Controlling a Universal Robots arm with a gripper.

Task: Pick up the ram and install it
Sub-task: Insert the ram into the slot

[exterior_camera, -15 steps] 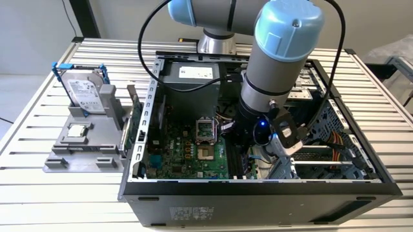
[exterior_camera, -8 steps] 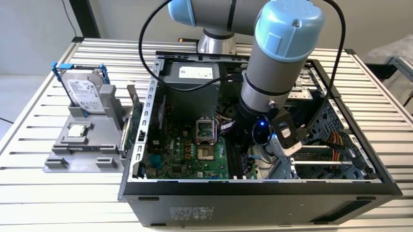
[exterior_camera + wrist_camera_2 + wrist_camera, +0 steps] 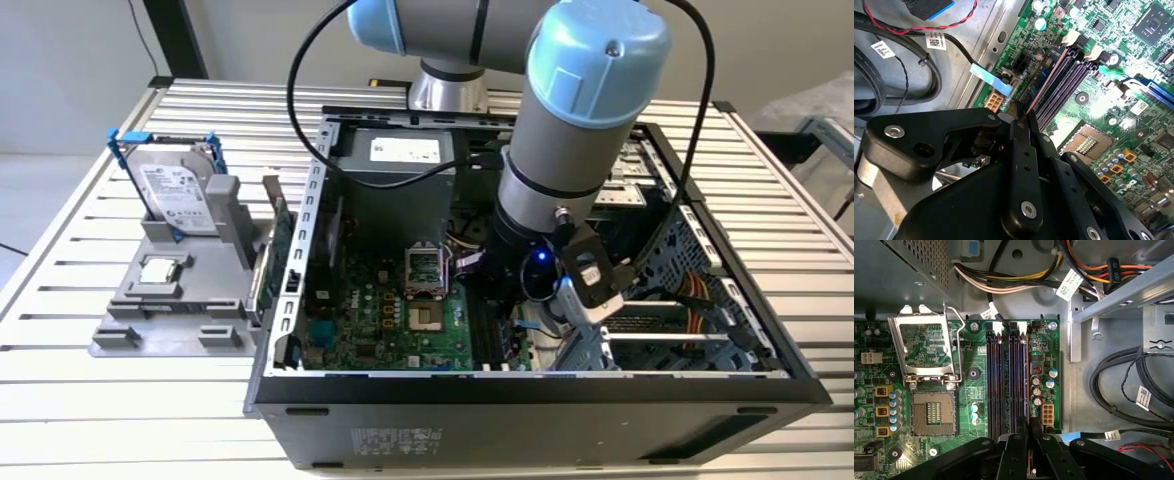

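Slatted table [image 3: 80, 400], open PC case [image 3: 534, 420]: you see the gripper [image 3: 1029, 437] pinching the ram [image 3: 1028, 390] edge-on, lined up along the motherboard's memory slots [image 3: 1004, 385].

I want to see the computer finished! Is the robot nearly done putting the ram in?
Picked up: the gripper is shut on the ram, inside the case. In hand: it stands edge-on at the memory slots. Left: I cannot tell if it's clicked in.
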